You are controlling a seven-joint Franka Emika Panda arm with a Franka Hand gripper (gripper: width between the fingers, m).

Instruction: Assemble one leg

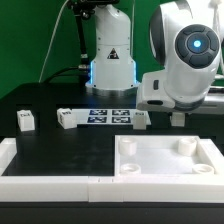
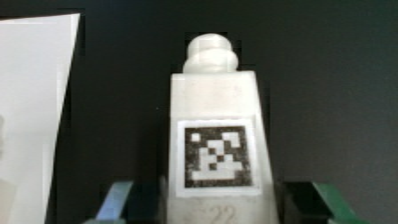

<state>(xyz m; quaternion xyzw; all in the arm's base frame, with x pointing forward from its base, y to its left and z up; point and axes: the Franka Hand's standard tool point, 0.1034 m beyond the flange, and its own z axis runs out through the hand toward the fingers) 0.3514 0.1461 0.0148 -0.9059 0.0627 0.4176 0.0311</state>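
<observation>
In the wrist view a white leg [image 2: 217, 120] with a black-and-white tag and a rounded peg at its far end lies on the black table. It sits between my two fingertips [image 2: 121, 200], with a dark finger pad against each side. My gripper [image 2: 222, 205] is closed on its near end. In the exterior view my gripper [image 1: 176, 116] hangs low at the back right, its fingertips hard to make out. A leg [image 1: 140, 119] shows just beside it. Two more legs [image 1: 25, 120] [image 1: 65, 118] stand at the exterior view's left.
The marker board [image 1: 108, 115] lies at the back middle. The large white tray-like piece [image 1: 165, 160] with round corner holes lies at the front right. A white L-shaped wall [image 1: 40, 172] runs along the front left. A white flat surface [image 2: 36, 100] lies beside the leg.
</observation>
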